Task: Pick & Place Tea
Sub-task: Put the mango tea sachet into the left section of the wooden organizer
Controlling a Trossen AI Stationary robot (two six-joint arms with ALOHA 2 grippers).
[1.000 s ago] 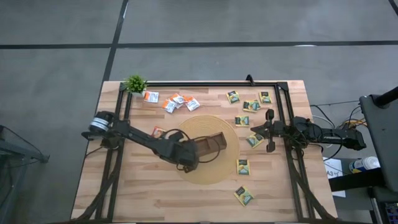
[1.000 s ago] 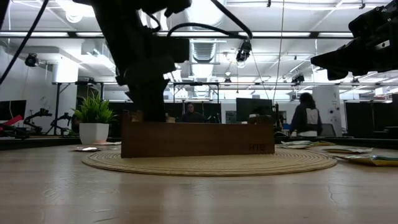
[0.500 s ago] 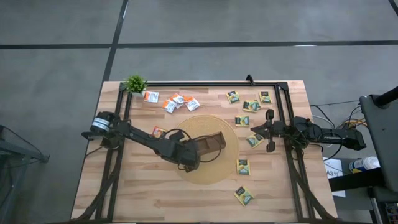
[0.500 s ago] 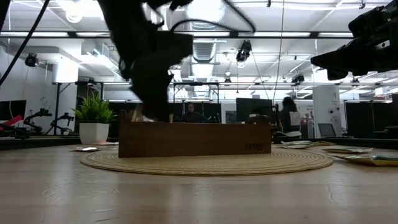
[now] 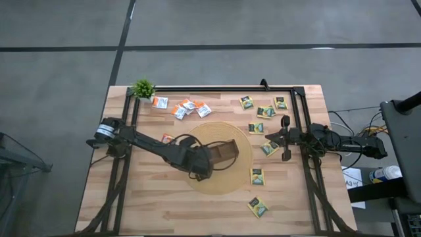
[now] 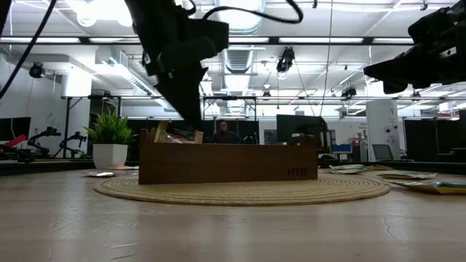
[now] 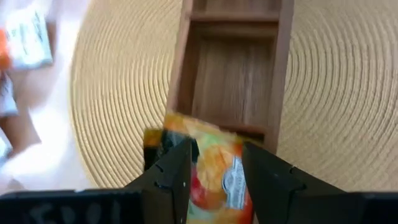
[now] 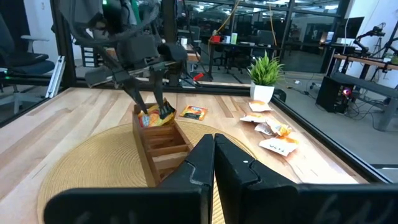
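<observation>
The left arm's fingers [image 7: 180,171] have let go of a yellow-orange tea sachet [image 7: 214,168]. The sachet rests in the near end of the long wooden tray [image 7: 233,93]. In the low view its edge pokes up just above the tray wall, so it is partly down inside the end slot.

This looks like the placing step. The pick-up is done and the sachet is home. Next, the fingers should keep lifting straight up so they do not bump the tray wall or drag the sachet back out.

The left gripper [image 5: 199,164] points down at the tray's end, and its arm stretches across the bench [image 5: 145,210] from its base at the left side, bent low over the round woven mat [image 5: 223,184].

The right gripper [image 5: 284,139] waits above the right side of the bench with its fingers pressed together, holding nothing.

More sachets lie on the bench: white-and-orange ones [image 5: 187,107] near the small potted plant [image 5: 142,87], and dark green ones [image 5: 263,110] on the right.
</observation>
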